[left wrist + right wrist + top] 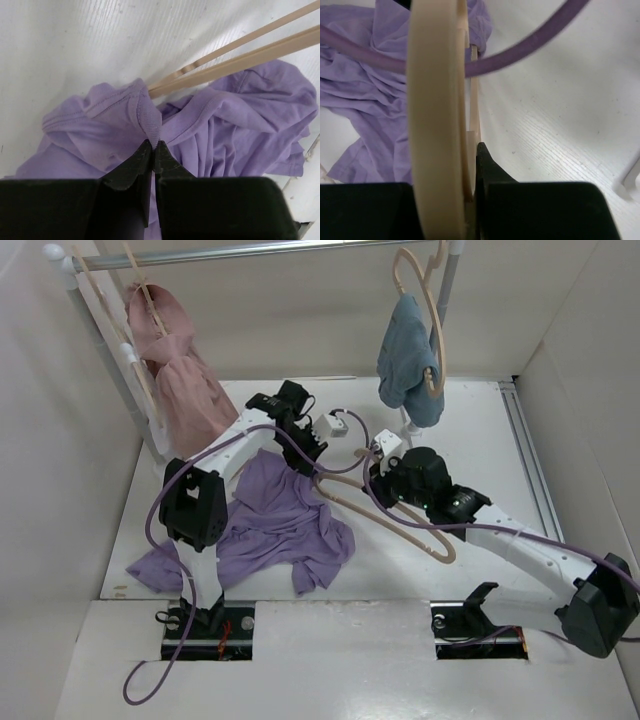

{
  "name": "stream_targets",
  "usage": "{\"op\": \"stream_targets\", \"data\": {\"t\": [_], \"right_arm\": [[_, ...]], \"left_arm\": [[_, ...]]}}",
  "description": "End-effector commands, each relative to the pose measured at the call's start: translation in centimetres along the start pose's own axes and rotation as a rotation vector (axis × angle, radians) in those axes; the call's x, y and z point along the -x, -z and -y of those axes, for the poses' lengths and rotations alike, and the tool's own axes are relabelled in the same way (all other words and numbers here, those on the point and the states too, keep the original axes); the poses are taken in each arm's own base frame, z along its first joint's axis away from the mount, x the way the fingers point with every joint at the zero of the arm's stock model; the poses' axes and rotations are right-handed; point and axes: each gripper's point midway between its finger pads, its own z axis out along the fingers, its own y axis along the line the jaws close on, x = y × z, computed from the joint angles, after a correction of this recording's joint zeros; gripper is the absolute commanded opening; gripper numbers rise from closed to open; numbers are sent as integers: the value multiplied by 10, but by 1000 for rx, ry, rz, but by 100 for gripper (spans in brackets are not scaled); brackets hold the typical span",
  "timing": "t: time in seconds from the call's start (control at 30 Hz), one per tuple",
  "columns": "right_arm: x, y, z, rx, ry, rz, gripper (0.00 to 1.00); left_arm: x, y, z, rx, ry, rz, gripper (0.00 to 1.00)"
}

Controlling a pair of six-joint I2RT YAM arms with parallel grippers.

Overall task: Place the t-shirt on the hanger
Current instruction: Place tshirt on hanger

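Observation:
The lavender t-shirt [280, 525] lies crumpled on the white table, left of centre. My left gripper [308, 452] is at its far edge and is shut on a fold of the ribbed collar [150, 122]; in the left wrist view the gripper [152, 146] pinches the fabric. The pale tan hanger [420, 535] lies slanted to the right of the shirt, one end reaching the collar [235, 57]. My right gripper [385, 480] is shut on the hanger [435, 125]; only its right finger [487, 167] shows, the other is hidden behind the wood.
A rail [260, 250] runs across the back. A dusty-pink garment [175, 375] hangs at its left and a light-blue garment [408, 360] at its right, each on a like hanger. A purple cable [530, 45] crosses the right wrist view. Walls close in on both sides.

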Motion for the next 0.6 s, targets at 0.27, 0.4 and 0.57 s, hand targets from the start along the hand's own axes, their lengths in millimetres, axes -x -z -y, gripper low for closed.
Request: {"op": "stream_targets", "data": {"t": [0.27, 0.4, 0.57], "right_arm": [[82, -7, -23, 171, 17, 273, 0], [109, 3, -20, 178, -37, 387, 0], [131, -7, -16, 196, -96, 505, 0]], "left_arm": [[64, 34, 27, -50, 13, 261, 0], [75, 49, 31, -43, -1, 296, 0], [102, 78, 66, -124, -57, 416, 0]]}}
